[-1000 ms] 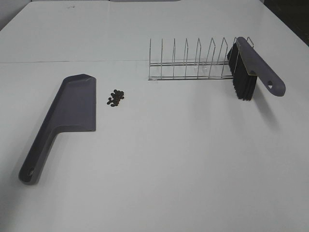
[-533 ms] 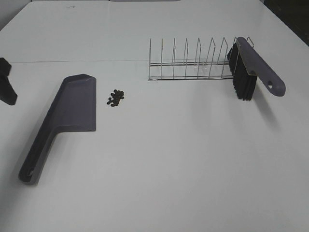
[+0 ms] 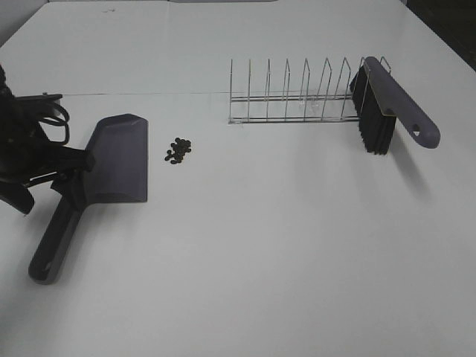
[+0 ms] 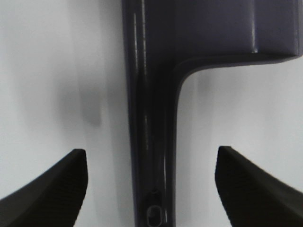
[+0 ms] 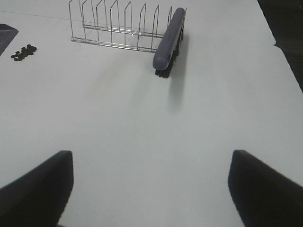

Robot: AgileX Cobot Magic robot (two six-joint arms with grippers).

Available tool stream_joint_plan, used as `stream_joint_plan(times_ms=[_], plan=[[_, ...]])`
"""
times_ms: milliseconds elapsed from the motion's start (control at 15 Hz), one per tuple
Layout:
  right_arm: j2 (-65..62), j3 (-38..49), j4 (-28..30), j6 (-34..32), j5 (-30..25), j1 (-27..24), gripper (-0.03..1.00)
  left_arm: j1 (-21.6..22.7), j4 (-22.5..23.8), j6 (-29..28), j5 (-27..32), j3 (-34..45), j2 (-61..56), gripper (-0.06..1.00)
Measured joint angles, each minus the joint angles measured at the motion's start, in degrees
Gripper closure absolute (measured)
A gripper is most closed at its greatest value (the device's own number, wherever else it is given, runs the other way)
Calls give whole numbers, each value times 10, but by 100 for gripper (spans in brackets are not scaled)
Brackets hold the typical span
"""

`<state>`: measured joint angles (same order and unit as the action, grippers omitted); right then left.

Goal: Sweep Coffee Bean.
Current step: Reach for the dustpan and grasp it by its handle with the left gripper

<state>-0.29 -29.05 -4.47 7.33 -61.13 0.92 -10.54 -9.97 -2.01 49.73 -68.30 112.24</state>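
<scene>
Left arm [image 3: 30, 149] has swung in since half a second ago, jaws spread wide astride the dustpan [image 3: 115, 160] handle, gripping nothing yet. Lowering squarely and closing mid-handle should keep the blade flat on the counter [image 3: 260, 260]. Coffee beans [image 3: 178, 151] lie clustered just right of the blade. Farther right, the brush [image 3: 387, 100] leans at the rack's [image 3: 297, 100] end, and the right jaws hang released, well apart from it.

The left gripper [image 3: 74, 175] hides part of the dustpan's [image 3: 119, 156] handle; coffee bean [image 3: 178, 151] count unclear.
</scene>
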Motion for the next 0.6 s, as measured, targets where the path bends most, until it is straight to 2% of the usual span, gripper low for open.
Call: stream_joint_plan(times_ms=[200,333,467,600], plan=[[0,0,0,0,0,0,15,-12,6,-18,-5,-14,36,26],[0,0,0,0,0,0,15,-12,32,-31,-14,-15,54,26],[0,0,0,0,0,0,15,-12,38,-34,-30,-15,76,26],[0,0,0,0,0,0,15,-12,44,-35,-36,-15,76,32]])
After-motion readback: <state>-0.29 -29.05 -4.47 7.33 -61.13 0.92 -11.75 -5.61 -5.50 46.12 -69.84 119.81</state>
